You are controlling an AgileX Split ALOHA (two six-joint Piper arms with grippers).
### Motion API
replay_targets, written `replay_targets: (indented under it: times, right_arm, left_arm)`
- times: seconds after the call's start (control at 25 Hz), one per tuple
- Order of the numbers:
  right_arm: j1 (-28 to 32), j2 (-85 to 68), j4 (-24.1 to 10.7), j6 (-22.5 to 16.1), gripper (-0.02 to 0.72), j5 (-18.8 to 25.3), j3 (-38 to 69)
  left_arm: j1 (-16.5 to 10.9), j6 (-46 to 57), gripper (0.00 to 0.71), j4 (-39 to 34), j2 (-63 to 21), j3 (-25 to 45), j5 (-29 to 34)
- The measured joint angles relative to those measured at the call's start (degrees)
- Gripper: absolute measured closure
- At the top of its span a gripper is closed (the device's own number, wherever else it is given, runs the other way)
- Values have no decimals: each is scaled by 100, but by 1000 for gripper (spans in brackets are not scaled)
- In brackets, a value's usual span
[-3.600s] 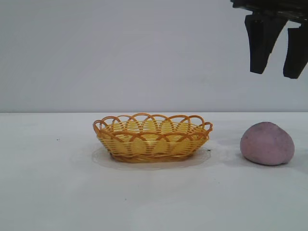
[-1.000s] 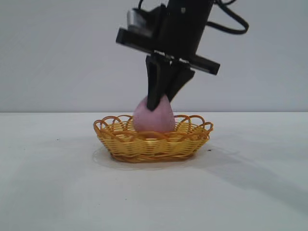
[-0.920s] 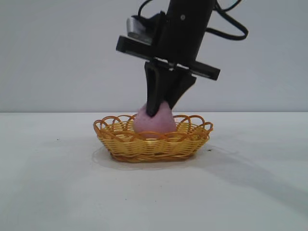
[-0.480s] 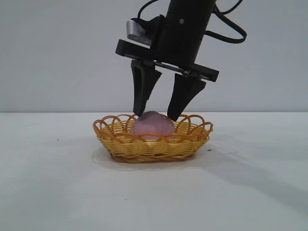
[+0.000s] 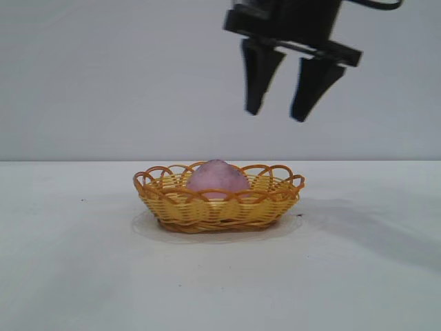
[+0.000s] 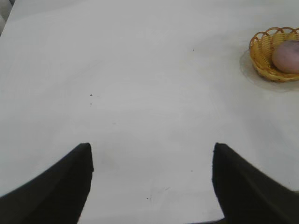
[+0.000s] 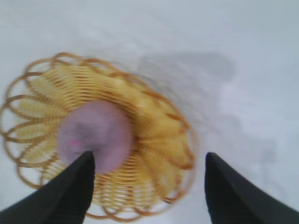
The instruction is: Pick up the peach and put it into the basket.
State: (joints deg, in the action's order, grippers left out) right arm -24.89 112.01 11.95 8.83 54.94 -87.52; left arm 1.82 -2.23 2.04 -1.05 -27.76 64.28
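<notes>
The pinkish-mauve peach (image 5: 216, 177) lies inside the yellow wicker basket (image 5: 269, 200) at the table's middle. My right gripper (image 5: 277, 113) hangs open and empty, well above the basket's right half. In the right wrist view the peach (image 7: 96, 135) rests in the basket (image 7: 159, 116) below the open gripper (image 7: 148, 158). My left gripper (image 6: 152, 148) is open and empty over bare table, far from the basket (image 6: 261, 51) and the peach (image 6: 286, 56). The left gripper is out of the exterior view.
The white table (image 5: 83, 276) spreads to both sides of the basket. A plain grey wall (image 5: 103, 76) stands behind. A shadow of the right arm falls on the table (image 5: 386, 227) to the right of the basket.
My right gripper opened and let go of the peach in the basket, then rose and shifted to the right. The peach settled lower in the basket.
</notes>
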Motion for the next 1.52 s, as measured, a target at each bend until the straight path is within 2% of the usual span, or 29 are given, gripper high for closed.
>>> replay_targets:
  times: [0.24,0.48,0.68,0.76,0.88,0.96,1.32,1.52]
  right_arm:
    - [831,-137,-323,-24,269,454,0]
    - [1663,-159,-398,-61,269,844,0]
    - [2151,-162,-582,-309,269,1169,0]
    - [2209,-162,-802,-420,269,1311,0]
    - [2209,-162,-1242,-851,269,1458,0]
    - [2209,-162,-1364,-953,269,1481,0]
    - [2209,-968,-1242,-959,269,1526,15]
    - [2209,-2144,-1193,-959,269,1505,602]
  left_arm:
    - [0,0,191,0,0,0,0]
    - [0,0,191,2,0,0,0]
    - [0,0,191,2,0,0,0]
    - [0,0,191,2,0,0,0]
    - [0,0,191,2,0,0,0]
    - [0,0,191,2,0,0,0]
    - [0,0,191,2,0,0,0]
    - [0,0,191,2,0,0,0]
